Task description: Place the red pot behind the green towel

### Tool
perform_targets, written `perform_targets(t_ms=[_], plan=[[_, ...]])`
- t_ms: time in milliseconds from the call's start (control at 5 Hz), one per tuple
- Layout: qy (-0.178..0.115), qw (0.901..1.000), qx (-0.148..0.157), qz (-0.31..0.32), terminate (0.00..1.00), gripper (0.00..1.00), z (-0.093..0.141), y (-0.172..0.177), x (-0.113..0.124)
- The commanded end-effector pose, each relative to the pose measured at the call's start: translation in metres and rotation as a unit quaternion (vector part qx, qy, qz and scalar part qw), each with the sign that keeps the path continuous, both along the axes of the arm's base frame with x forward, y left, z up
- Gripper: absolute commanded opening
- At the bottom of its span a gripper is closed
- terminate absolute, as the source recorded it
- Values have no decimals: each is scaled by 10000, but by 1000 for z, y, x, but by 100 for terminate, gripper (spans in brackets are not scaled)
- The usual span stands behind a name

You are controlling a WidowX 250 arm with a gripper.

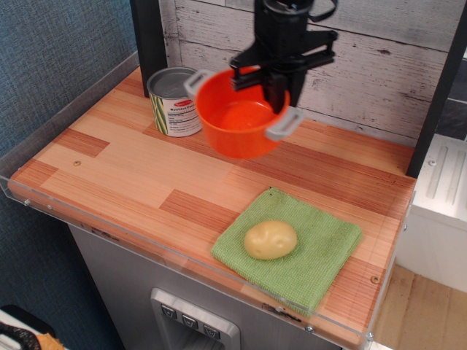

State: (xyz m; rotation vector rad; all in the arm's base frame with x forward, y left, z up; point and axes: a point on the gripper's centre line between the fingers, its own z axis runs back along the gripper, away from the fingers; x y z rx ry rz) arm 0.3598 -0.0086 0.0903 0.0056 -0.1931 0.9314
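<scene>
The red pot (237, 120) is an orange-red toy pot with two grey loop handles. It hangs tilted in the air above the back middle of the wooden table. My gripper (271, 86) is shut on the pot's far rim and holds it from above. The green towel (310, 259) lies flat at the front right of the table. A yellow potato (270, 240) sits on the towel. The pot is behind and to the left of the towel, well above the table.
A silver tin can (174, 100) with a striped label stands at the back left, just left of the pot. A clear plastic rim (182, 255) runs along the table's front and left edges. A plank wall (379, 65) stands behind the table.
</scene>
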Motion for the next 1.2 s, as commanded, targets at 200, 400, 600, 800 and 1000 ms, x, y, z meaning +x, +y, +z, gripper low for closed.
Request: perform_targets(t_ms=[200,400,600,800,1000], plan=[[-467,9968,-406,-515,0,0,-4,-36,36],[-368,9968,-472,-530,0,0,-11,-45,46],[-289,9968,-452,-589,0,0,-21,-54,51],[-234,9965,-415,-689,0,0,-32,-56,54],[-216,9951,-461,-844,0,0,-39,-57,56]])
